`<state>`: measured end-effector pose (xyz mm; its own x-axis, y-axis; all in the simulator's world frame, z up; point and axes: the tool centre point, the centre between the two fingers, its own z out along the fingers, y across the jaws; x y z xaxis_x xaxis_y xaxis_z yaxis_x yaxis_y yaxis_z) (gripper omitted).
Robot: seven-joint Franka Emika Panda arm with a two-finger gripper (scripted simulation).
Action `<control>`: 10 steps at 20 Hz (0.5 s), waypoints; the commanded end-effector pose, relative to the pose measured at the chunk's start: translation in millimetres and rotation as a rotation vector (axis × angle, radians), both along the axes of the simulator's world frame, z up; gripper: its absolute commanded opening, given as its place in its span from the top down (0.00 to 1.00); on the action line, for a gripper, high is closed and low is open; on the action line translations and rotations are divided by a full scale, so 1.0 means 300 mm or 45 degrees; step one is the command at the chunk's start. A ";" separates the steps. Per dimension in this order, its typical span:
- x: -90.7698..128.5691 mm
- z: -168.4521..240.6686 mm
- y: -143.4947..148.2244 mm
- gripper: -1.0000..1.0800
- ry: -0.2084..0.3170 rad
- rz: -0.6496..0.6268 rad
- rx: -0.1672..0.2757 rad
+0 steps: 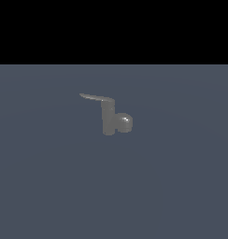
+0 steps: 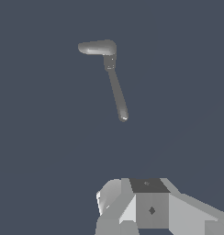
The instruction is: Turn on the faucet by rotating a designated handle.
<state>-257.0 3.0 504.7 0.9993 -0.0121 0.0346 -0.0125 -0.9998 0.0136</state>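
The small dull grey faucet (image 1: 108, 120) stands upright on the flat grey floor in the exterior view, with its rounded spout stub (image 1: 124, 122) toward that view's right. The handle (image 1: 95, 97), a thin flat lever, projects from the faucet's top toward the exterior view's left. From above in the wrist view, the handle (image 2: 116, 92) is a broad, flat piece leaving the faucet (image 2: 109, 49), and the spout, a slender bar, points off at an angle to it. Only blocky grey parts of my gripper (image 2: 146, 206) show, well apart from the handle's tip. Its fingers are not distinguishable. The exterior view does not show the gripper.
The grey floor (image 1: 172, 186) spreads around the faucet on all sides. A black band fills the upper part of the exterior view.
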 end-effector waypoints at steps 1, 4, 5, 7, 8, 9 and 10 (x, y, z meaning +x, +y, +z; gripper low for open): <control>0.000 0.000 0.000 1.00 0.000 0.000 0.000; 0.001 -0.006 -0.011 1.00 0.009 -0.005 0.005; 0.001 -0.010 -0.019 1.00 0.016 -0.008 0.009; 0.000 -0.021 -0.039 1.00 0.031 -0.014 0.017; -0.002 -0.025 -0.047 1.00 0.037 -0.015 0.019; -0.004 -0.027 -0.052 1.00 0.041 -0.016 0.020; -0.006 -0.028 -0.055 1.00 0.043 -0.015 0.020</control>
